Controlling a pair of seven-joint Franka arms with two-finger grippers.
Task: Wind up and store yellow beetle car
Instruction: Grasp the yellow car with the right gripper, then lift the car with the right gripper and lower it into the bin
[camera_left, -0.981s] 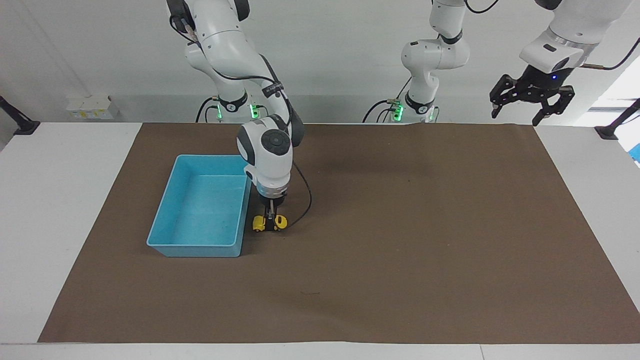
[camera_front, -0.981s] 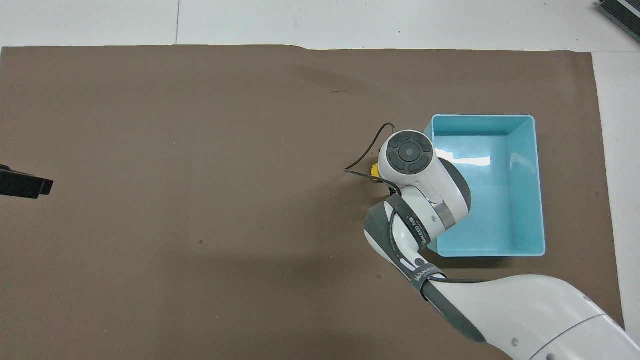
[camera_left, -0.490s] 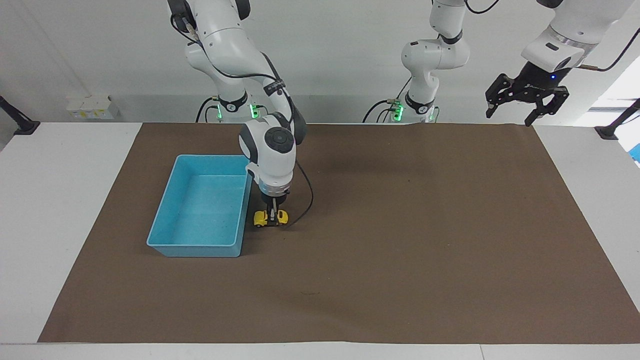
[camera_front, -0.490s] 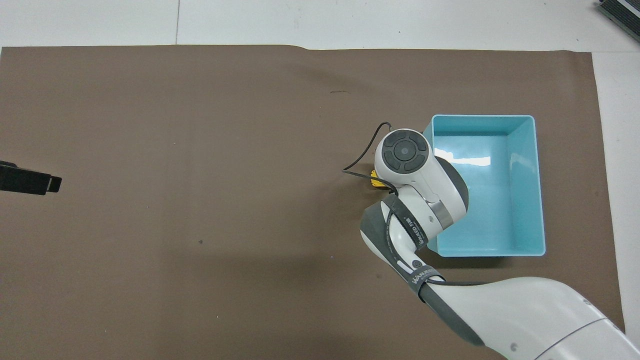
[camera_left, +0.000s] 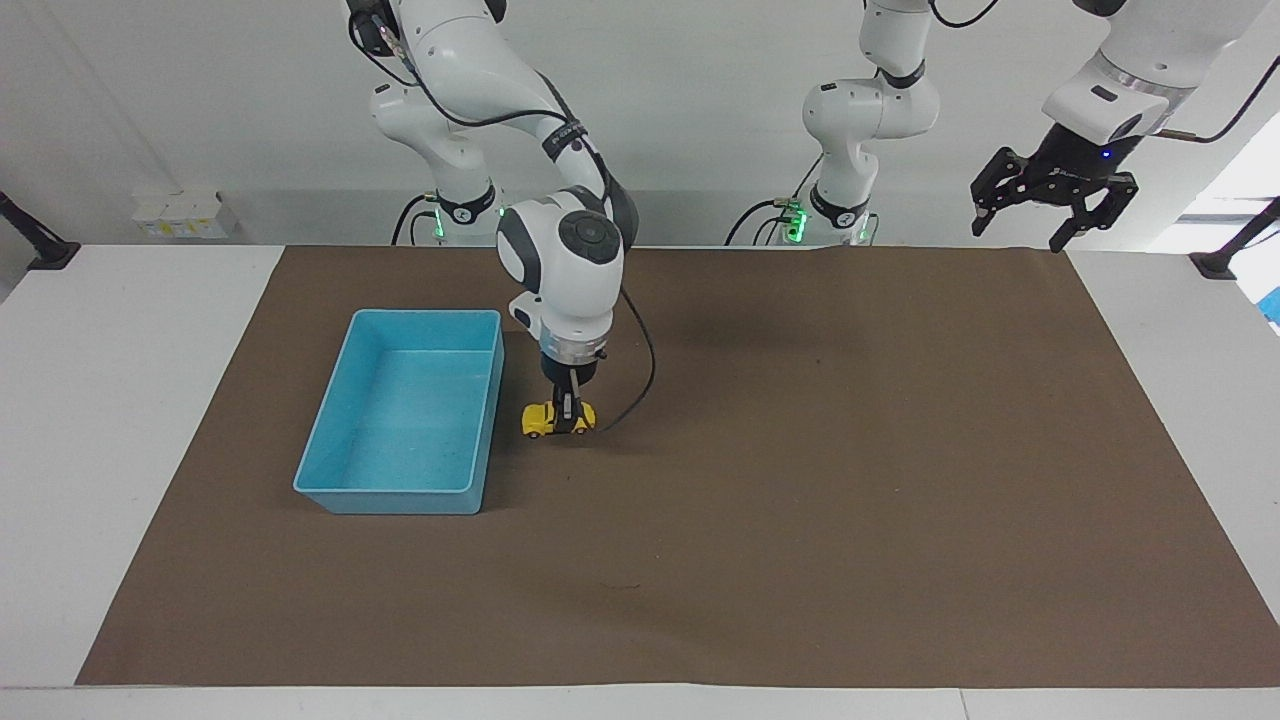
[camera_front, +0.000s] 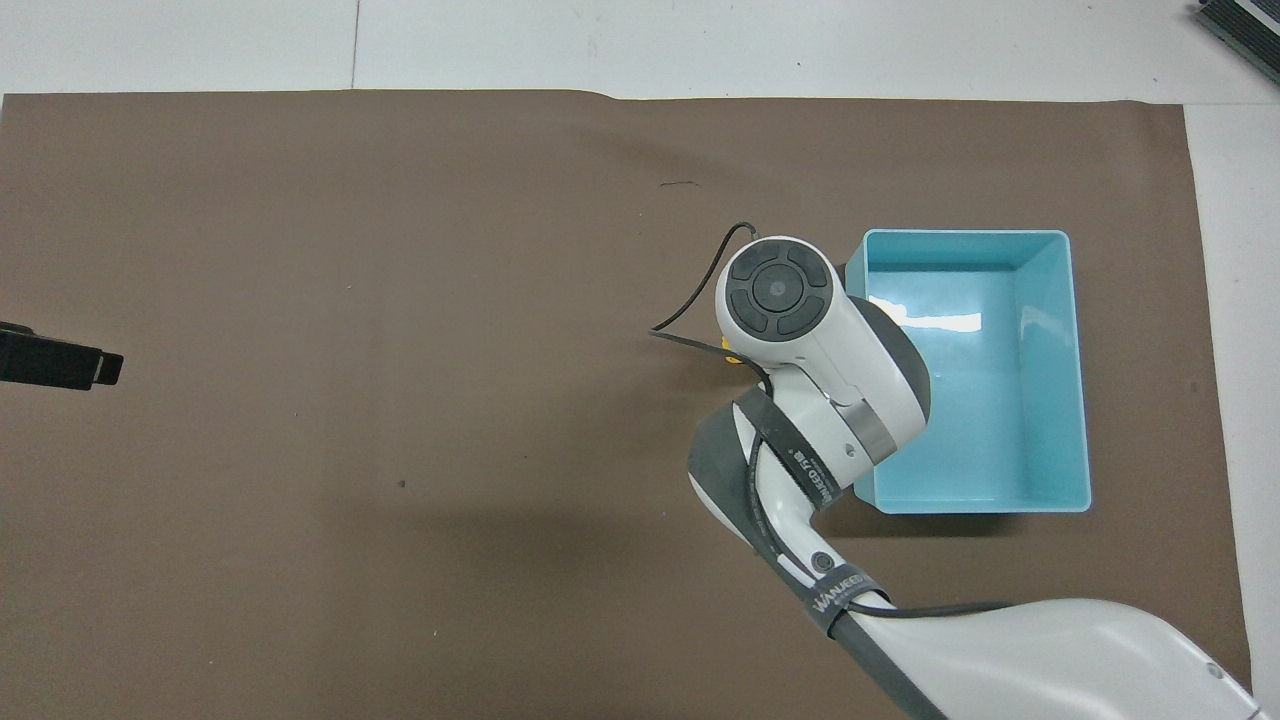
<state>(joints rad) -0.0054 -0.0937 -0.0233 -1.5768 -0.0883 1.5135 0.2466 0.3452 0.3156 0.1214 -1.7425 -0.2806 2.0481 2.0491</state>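
**Right claw clamped on the car beside the bin**

The right gripper (camera_left: 566, 424) points straight down and is clamped across the middle of the yellow car (camera_left: 558, 419), its dark fingers pressed against the car's sides. The car sits low over the brown mat (camera_left: 800, 450), level, its length running across the table; whether its wheels touch the mat cannot be told. It is just beside the blue bin (camera_left: 330, 480), apart from its wall, on the side toward the left arm's end of the table. In the facing view the car is at about 3 o'clock from the bin's centre; in the overhead view it is at about 9 o'clock from the bin (camera_front: 1075, 380), and only a sliver of yellow (camera_front: 733, 352) shows past the right arm's wrist, which covers the rest. A black cable loops from that wrist out over the mat next to the car.

The bin stands open side up on the mat, toward the right arm's end of the table.

The left arm waits, raised, with its gripper (camera_left: 1047, 215) over the mat's side at its own end of the table, about midway from front to back. Its fingers stand apart and hold nothing. In the overhead view only its dark tip (camera_front: 60, 358) shows, at the 9 o'clock edge.
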